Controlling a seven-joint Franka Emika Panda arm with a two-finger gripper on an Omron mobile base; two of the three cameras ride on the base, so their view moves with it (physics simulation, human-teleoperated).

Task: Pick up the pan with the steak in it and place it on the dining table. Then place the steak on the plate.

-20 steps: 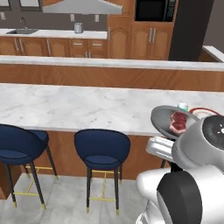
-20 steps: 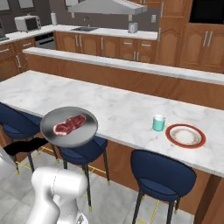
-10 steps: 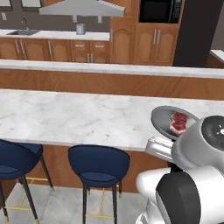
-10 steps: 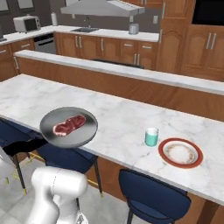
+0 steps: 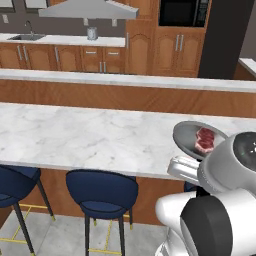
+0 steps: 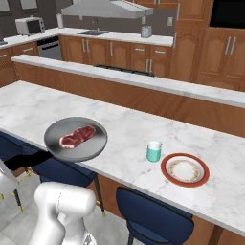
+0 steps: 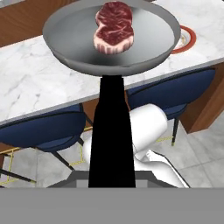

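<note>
My gripper [image 7: 112, 176] is shut on the straight black handle [image 7: 112, 131] of the grey pan [image 7: 78, 41]. The pan is held level in the air over the near edge of the dining table [image 6: 129, 129]. The red-pink steak [image 7: 113, 25] lies in the pan, towards its far side. From the base the pan [image 6: 91, 146] with the steak [image 6: 77, 136] hangs left of the red-rimmed plate [image 6: 165, 170], which rests on the marble top. In the left base view the pan [image 5: 187, 137] and steak [image 5: 205, 139] sit just above my arm.
A teal cup [image 6: 153, 151] stands on the table just left of the plate. Dark blue stools [image 5: 102, 192] line the table's near side, under the pan. Behind the table run a raised wooden counter [image 6: 143, 83] and kitchen cabinets.
The base has driven right along the table, so the whole scene slid left; the plate and cup now sit closer to the pan. The pan stays held the same way.
</note>
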